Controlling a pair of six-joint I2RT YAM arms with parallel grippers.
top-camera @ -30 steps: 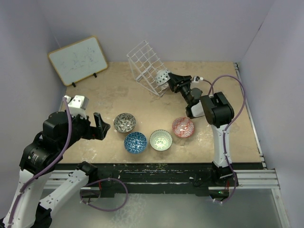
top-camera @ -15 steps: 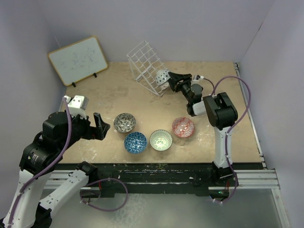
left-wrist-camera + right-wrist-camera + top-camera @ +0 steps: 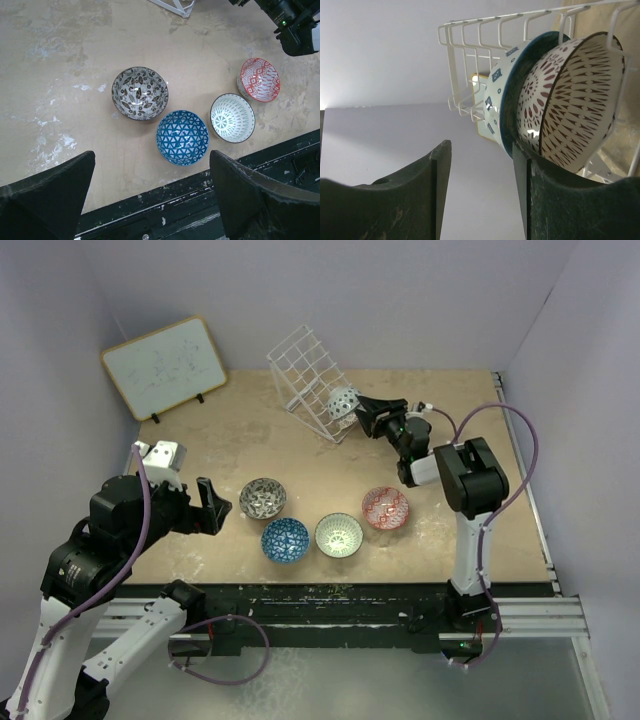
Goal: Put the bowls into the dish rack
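Note:
The white wire dish rack (image 3: 305,370) stands tilted at the back. A pale patterned bowl (image 3: 343,402) stands on edge in its lower right cell. In the right wrist view a blue rim (image 3: 512,95) and a brown-patterned bowl (image 3: 575,100) show behind the rack's wires (image 3: 470,60). My right gripper (image 3: 364,412) (image 3: 480,150) is open and empty, just right of that bowl. On the table lie the grey-silver (image 3: 263,498), dark blue (image 3: 285,540), pale green-white (image 3: 339,535) and red-pink (image 3: 385,507) bowls. My left gripper (image 3: 213,505) (image 3: 152,155) is open and empty, left of them.
A wood-framed whiteboard (image 3: 165,365) leans at the back left. Walls close in the left, back and right. The table's black front edge (image 3: 165,205) lies just below the left fingers. The right arm's cable (image 3: 500,420) loops above the table's right side.
My right gripper has drawn back a little to the right from the bowl in the rack, and its elbow has swung right. The bowl stays in the rack. The left arm has not moved.

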